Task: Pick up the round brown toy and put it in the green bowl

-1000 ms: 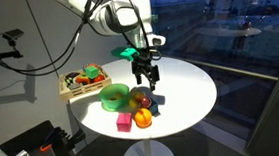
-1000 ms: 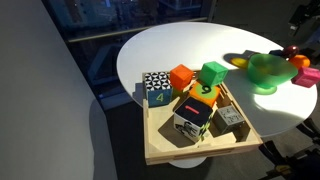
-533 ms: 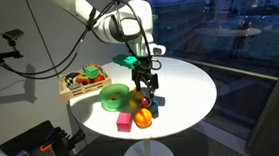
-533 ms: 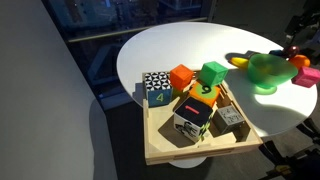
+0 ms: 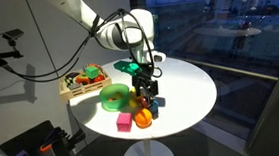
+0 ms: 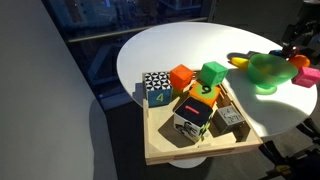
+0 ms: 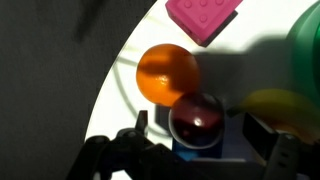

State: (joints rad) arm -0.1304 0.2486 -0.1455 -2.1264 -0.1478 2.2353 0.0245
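In the wrist view the round brown toy (image 7: 197,116) is a dark reddish-brown ball resting on a blue block (image 7: 205,152). It touches the bright orange round toy (image 7: 165,72). My gripper (image 7: 198,135) is open, with one finger on each side of the brown toy and not touching it. The green bowl (image 7: 309,40) shows at the right edge. In both exterior views the bowl (image 5: 114,96) (image 6: 262,72) sits on the round white table (image 5: 185,84). The gripper (image 5: 143,90) hangs low over the toy cluster beside the bowl and largely hides the brown toy.
A pink cube-shaped block (image 7: 203,15) (image 5: 124,122) lies near the orange toy (image 5: 142,118). A yellow toy (image 7: 275,104) lies between the brown toy and the bowl. A wooden crate of blocks (image 5: 83,83) (image 6: 196,118) stands at the table edge.
The gripper has come down onto the toy cluster and now straddles the brown toy. The toys and the bowl have not moved.
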